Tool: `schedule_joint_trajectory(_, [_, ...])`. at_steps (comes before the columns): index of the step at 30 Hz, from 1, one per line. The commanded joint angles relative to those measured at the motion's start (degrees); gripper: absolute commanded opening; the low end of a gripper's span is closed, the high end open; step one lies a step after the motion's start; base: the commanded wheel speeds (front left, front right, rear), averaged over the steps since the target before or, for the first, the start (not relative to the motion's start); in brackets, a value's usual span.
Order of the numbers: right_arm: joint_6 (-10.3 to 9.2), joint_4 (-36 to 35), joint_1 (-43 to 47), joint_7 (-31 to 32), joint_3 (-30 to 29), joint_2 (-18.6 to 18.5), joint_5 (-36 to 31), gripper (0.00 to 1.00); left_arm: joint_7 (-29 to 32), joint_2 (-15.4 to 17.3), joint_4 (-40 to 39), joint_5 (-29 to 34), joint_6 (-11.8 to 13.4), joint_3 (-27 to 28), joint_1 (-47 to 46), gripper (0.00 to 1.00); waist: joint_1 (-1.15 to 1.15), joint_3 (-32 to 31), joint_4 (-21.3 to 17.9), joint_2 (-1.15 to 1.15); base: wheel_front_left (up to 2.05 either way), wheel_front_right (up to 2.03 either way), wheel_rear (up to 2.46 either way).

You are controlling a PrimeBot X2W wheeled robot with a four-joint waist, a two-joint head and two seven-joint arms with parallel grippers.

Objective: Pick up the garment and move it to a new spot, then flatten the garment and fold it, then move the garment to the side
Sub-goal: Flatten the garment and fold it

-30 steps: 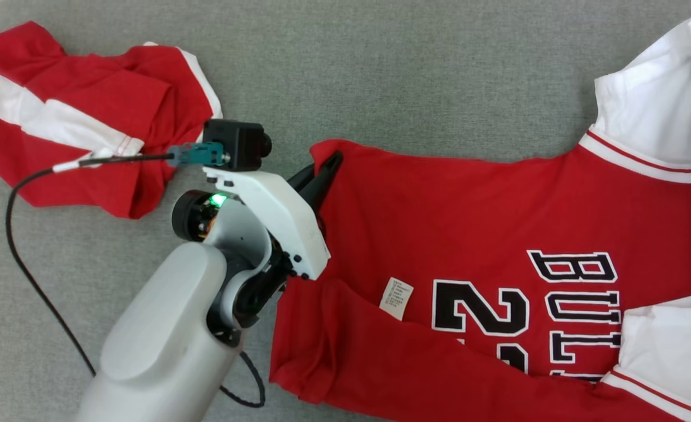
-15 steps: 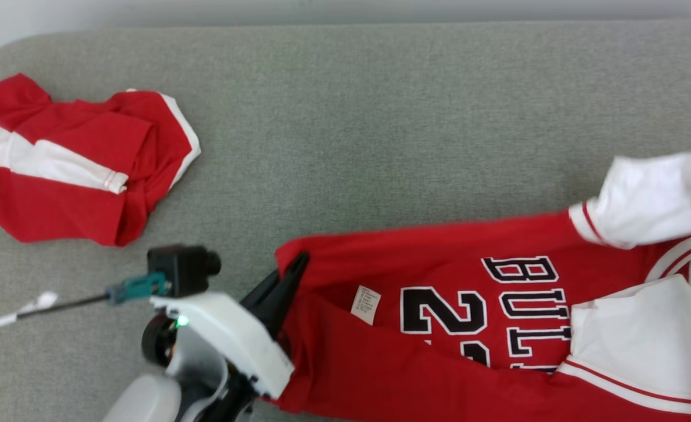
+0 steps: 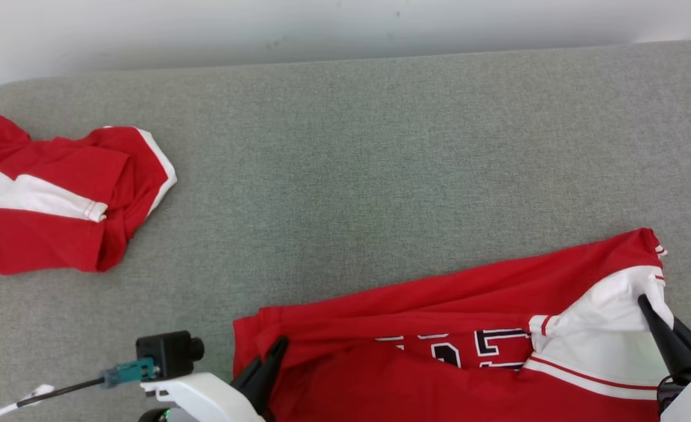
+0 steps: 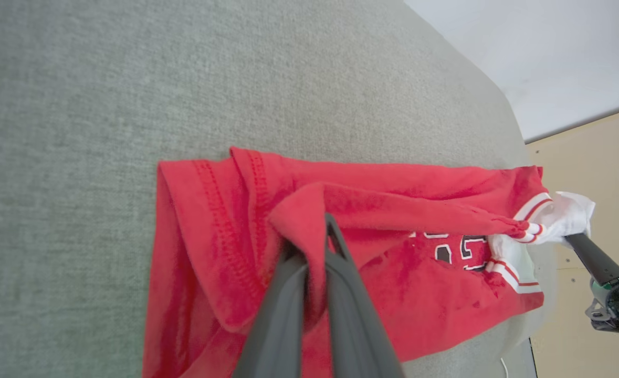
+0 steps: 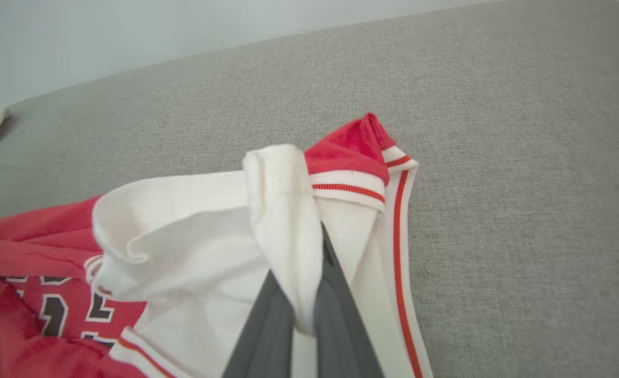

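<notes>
Garment [image 3: 439, 299] stretches in a long, bunched band across the near right of the grey bench [image 3: 380, 146]. It is bright red, with its black-and-white print half buried in folds and a white, red-striped sleeve end crumpled at the right. The left end effector [image 3: 276, 347] is clamped on the red hem corner. The right end effector [image 3: 644, 303] pinches the white sleeve fabric. Another red-and-white cloth [image 3: 46, 199] lies well apart, far left.

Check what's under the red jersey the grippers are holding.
Grey fabric surface runs up to the jersey on every visible edge. Anything beneath the cloth itself is covered. The top fold also hides most of the black-and-white print.
</notes>
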Motion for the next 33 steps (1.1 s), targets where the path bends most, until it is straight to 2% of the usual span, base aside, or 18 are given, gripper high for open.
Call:
schedule_joint_trajectory(1, [-0.13, 1.1, -0.3, -0.9, 0.4, 0.0, -0.6, 0.31, -0.9, -0.3, 0.8, 0.5, 0.0, 0.1, 0.3, 0.21, 0.01, -0.2, -0.1, 0.0, 0.0, 0.0, 0.0])
schedule_joint_trajectory(2, [-0.13, 2.2, -0.7, -1.6, 0.5, -0.1, -1.1, 0.96, -1.2, -0.5, 1.4, 1.0, -0.2, -0.2, 0.1, 0.45, 0.01, -0.3, -0.1, 0.0, 0.0, 0.0, 0.0])
schedule_joint_trajectory(3, [-0.13, 3.5, -1.0, -2.2, 0.6, -0.5, -1.9, 1.0, -1.6, -0.6, 2.1, 1.5, -0.4, -0.7, -0.2, 0.91, 0.01, -0.4, -0.1, 0.0, 0.0, 0.0, 0.0])
schedule_joint_trajectory(4, [-0.13, 4.7, -1.3, -2.7, 0.7, -0.6, -2.2, 1.0, -2.3, -0.9, 2.8, 1.9, -0.6, -0.9, -0.4, 1.0, 0.01, -0.5, 0.0, 0.0, 0.0, 0.0, 0.0])
schedule_joint_trajectory(9, [-0.13, 8.6, -1.5, -5.2, 2.1, -1.5, -3.3, 1.0, -6.5, -1.9, 6.2, 4.3, -1.8, -2.3, 0.0, 1.0, 0.01, -1.1, 0.6, 0.0, 0.0, 0.0, 0.0])
schedule_joint_trajectory(13, [-0.13, 9.3, 0.1, -5.1, 2.3, -3.1, -1.4, 1.0, -11.6, -2.3, 7.8, 6.8, -1.6, -2.1, 2.1, 1.0, 0.01, -1.9, 1.1, 0.0, 0.0, 0.0, 0.0])
schedule_joint_trajectory(20, [-0.13, 6.5, 1.8, -3.6, -4.5, -4.2, 0.0, 1.0, -26.4, -2.5, 9.7, 13.7, -0.8, -1.0, 5.5, 1.0, 0.01, -4.0, 1.9, 0.0, 0.0, 0.0, 0.0])
schedule_joint_trajectory(23, [-0.13, 5.1, 1.4, -1.7, -6.6, -2.9, -1.1, 1.0, -29.3, -3.9, 10.3, 15.7, -0.9, -0.6, 5.4, 1.0, 0.01, -4.5, 2.4, 0.0, 0.0, 0.0, 0.0])
schedule_joint_trajectory(27, [-0.13, 4.4, 0.2, 2.0, -6.5, -0.7, -4.6, 1.0, -30.4, -6.5, 11.0, 18.4, -1.3, 0.8, 4.8, 1.0, 0.01, -4.7, 3.0, 0.0, 0.0, 0.0, 0.0])
schedule_joint_trajectory(33, [-0.13, 8.5, -3.6, 5.4, -7.3, 4.9, -10.6, 1.0, -30.3, -10.8, 11.7, 23.4, -4.1, 4.5, 6.3, 1.0, 0.01, -4.2, 3.4, 0.0, 0.0, 0.0, 0.0])
